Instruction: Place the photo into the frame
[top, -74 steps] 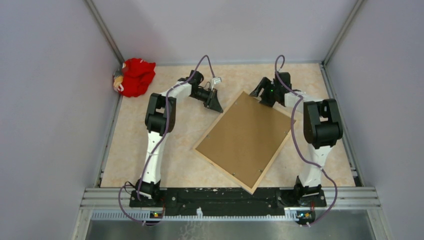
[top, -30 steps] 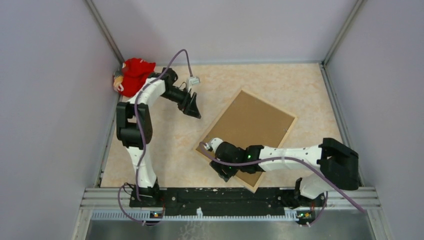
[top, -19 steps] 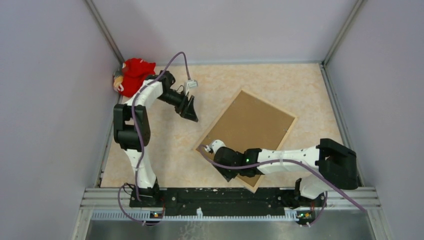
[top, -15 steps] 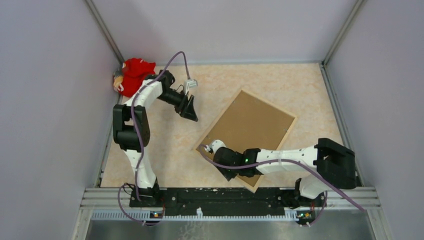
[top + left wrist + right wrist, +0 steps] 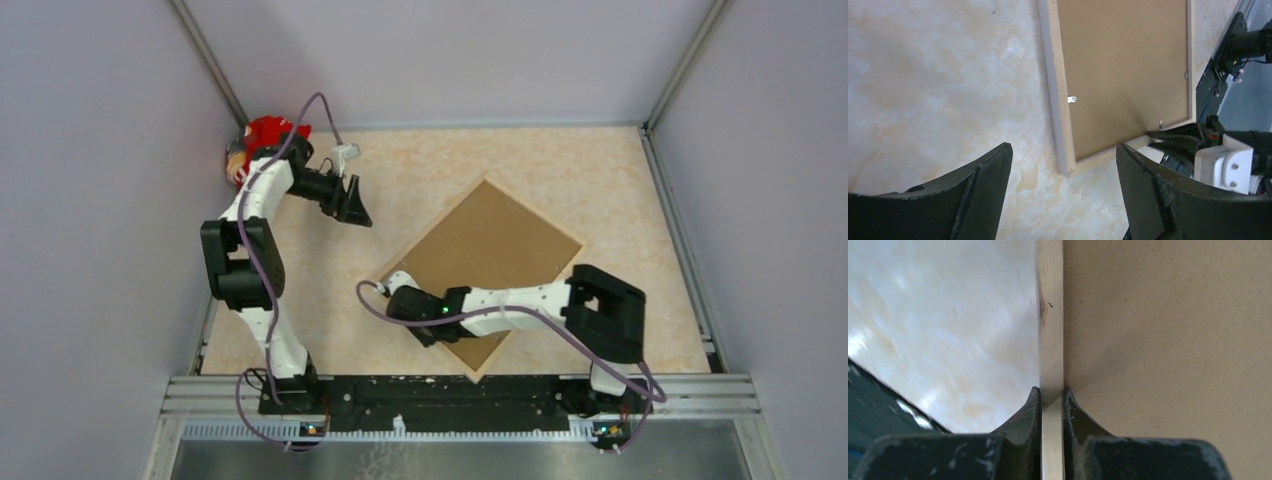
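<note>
Marble-look table (image 5: 620,190), with the frame (image 5: 1055,90) lying back-up dead centre of the top view and a brown board (image 5: 490,250) sitting in it. No photo in sight, so I can't tell if it's under the board or not in yet. At the frame's lower-left rail the right gripper (image 5: 1051,397) pinches the wood. The left gripper (image 5: 1064,150) hangs spread wide, upper left by a red toy (image 5: 265,140).

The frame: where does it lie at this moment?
In the top view the frame lies back up in the middle of the table, turned cornerwise; the right gripper pinches its near left edge.
</note>
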{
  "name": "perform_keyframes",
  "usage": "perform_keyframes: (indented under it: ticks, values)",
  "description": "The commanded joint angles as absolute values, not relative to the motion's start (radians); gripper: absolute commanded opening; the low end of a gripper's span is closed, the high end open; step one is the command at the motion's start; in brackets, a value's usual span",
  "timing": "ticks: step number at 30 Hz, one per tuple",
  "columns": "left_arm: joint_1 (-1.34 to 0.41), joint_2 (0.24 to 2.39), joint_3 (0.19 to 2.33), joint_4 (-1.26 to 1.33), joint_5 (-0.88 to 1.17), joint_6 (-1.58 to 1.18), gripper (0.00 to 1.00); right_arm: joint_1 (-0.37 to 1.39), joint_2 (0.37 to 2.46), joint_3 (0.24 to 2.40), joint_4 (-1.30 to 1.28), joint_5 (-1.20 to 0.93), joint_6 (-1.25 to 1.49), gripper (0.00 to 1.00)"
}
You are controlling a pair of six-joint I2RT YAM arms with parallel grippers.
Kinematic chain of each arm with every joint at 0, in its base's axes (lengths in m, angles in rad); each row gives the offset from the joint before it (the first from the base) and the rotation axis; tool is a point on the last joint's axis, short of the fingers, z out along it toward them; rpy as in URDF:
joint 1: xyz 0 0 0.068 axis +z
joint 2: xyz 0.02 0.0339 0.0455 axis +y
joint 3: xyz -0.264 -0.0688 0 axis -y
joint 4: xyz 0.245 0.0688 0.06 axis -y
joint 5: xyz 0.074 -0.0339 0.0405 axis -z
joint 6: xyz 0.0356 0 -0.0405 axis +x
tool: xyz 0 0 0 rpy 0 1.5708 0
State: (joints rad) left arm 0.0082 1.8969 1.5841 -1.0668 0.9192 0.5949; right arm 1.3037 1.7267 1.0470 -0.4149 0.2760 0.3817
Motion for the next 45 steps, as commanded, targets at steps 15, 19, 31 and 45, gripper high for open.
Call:
perform_keyframes:
  ticks: [15,19,31,45]
  values:
    - [0.184,1.796,1.62,-1.102,0.939,0.669,0.86,0.996,2.177,1.843,-0.194,-0.097,0.335,0.55]
    - [0.189,1.816,1.618,-1.132,0.963,0.708,0.87,0.917,1.887,1.55,-0.176,-0.324,-0.036,0.65]
    - [0.183,1.8,1.559,-1.15,1.023,0.747,0.84,0.889,1.669,1.301,-0.62,-0.347,-0.572,0.74]
    - [0.18,1.818,1.542,-1.184,1.018,0.802,0.84,1.015,1.787,1.246,-0.635,-0.213,-0.69,0.74]
